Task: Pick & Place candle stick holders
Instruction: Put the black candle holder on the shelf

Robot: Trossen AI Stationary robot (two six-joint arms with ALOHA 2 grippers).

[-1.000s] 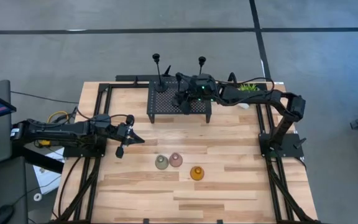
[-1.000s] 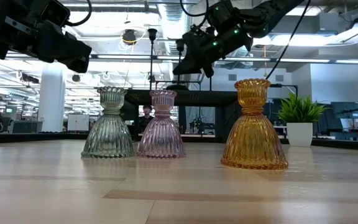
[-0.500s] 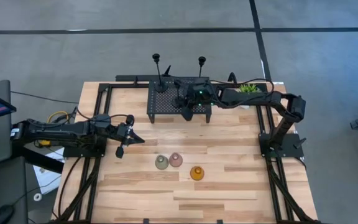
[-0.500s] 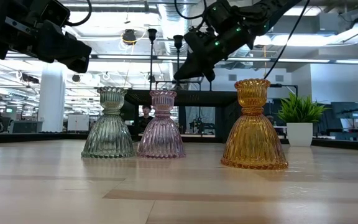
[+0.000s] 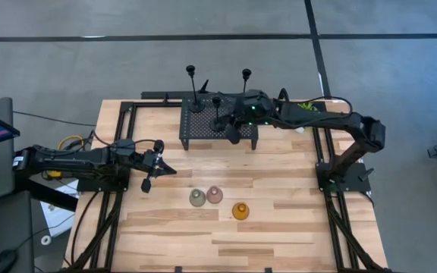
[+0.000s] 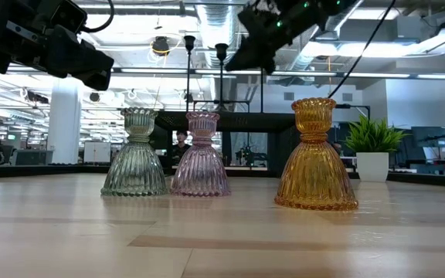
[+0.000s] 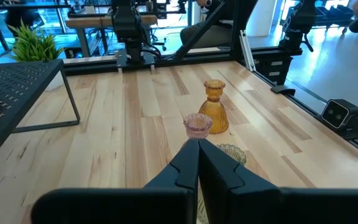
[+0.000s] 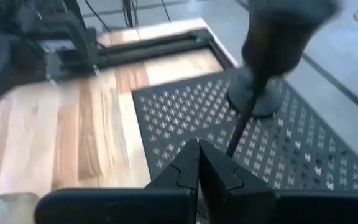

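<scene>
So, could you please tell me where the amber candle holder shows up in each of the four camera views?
High view: amber candle holder on the table's near part, right of the pink holder.
Low view: amber candle holder is the rightmost and nearest of three.
Left wrist view: amber candle holder stands beyond the pink holder.
Right wrist view: not in it.
Shared landmark: the pink holder, always beside it.

Even overhead light, high view sharp, only soft short shadows on the pale wooden table (image 5: 279,227). Low view is backlit: bright ceiling strip lights (image 6: 408,75) behind, 3 ribbed glass holders glow, amber one (image 6: 316,158) has highlights, near tabletop soft. Right wrist view is motion-blurred, the thin black stemmed holder (image 8: 263,74) smeared. Left wrist view is crisp, daylight glare far right.
</scene>
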